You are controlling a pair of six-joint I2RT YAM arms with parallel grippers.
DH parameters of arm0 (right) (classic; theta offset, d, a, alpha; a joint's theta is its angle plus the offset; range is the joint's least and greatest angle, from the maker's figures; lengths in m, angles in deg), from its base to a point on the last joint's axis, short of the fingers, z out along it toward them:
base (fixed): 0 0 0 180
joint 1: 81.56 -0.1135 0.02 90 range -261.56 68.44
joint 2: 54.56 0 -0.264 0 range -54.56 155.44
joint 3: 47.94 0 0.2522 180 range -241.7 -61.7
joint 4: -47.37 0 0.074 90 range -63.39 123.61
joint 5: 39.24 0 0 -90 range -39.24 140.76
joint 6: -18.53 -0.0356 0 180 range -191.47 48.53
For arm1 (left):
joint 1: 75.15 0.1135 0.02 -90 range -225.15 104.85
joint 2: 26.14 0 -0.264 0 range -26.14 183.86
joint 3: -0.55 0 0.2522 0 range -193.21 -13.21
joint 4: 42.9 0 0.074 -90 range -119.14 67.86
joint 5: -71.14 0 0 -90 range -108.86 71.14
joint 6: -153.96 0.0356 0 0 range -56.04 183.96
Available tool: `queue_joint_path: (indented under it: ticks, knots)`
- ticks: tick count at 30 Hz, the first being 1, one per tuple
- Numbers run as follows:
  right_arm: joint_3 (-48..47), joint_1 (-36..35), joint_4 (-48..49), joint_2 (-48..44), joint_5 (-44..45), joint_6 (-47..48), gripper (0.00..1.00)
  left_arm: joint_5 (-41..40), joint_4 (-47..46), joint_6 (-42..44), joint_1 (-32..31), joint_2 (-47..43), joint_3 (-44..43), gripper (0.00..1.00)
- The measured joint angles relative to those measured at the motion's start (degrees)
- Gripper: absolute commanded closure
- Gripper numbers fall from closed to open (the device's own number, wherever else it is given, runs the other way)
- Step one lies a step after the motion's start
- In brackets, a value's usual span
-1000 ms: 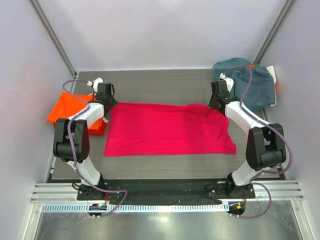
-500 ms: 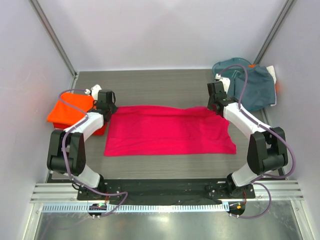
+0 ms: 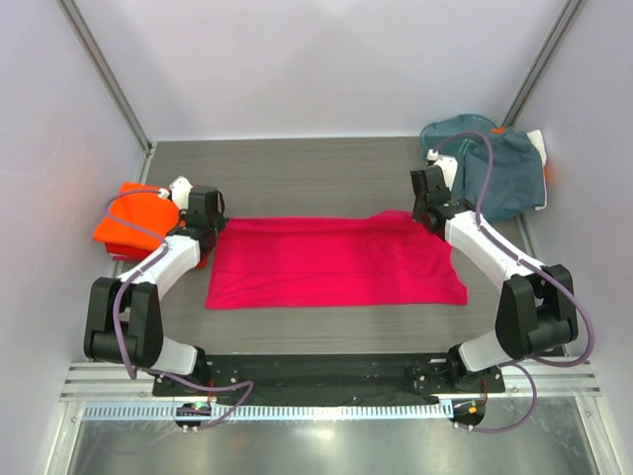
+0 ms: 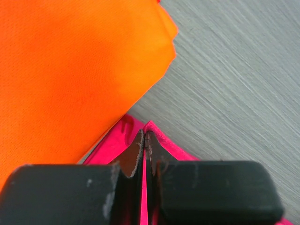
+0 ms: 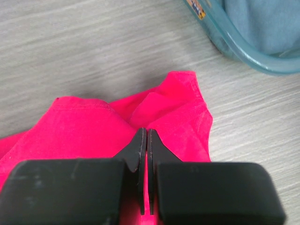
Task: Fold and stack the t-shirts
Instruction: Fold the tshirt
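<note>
- Grey bench (image 3: 326,168), white walls; pink tee (image 3: 336,267) spread flat mid-bench.
- Left fingers (image 4: 135,155) and right fingers (image 5: 137,150) each pinched shut on a far corner — likely to draw that edge over evenly.
- Orange tee (image 3: 119,226) folded at left — probable stack base.

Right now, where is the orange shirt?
In the top view the orange shirt lies folded on the far left side, right next to the pink shirt's left corner, where the left claw is pinching.
</note>
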Motion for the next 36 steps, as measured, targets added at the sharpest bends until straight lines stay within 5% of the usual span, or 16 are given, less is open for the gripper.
queue_joint_path:
  ticks: [24, 30, 36]
  knots:
    - [5.97, -2.23, -4.66, -9.51, 2.08, -1.86, 0.98, -1.95, -0.72, -5.77, 0.0, -7.32, 10.91, 1.0]
    - [10.16, -2.84, -6.08, -12.81, 2.05, -4.0, 0.85, -1.33, -0.79, -6.4, 0.0, -9.11, 13.38, 1.0]
    - [15.02, -4.17, -7.19, -16.65, 2.05, -6.86, 0.7, -1.29, -0.55, -7.72, -0.04, -14.36, 15.93, 0.71]
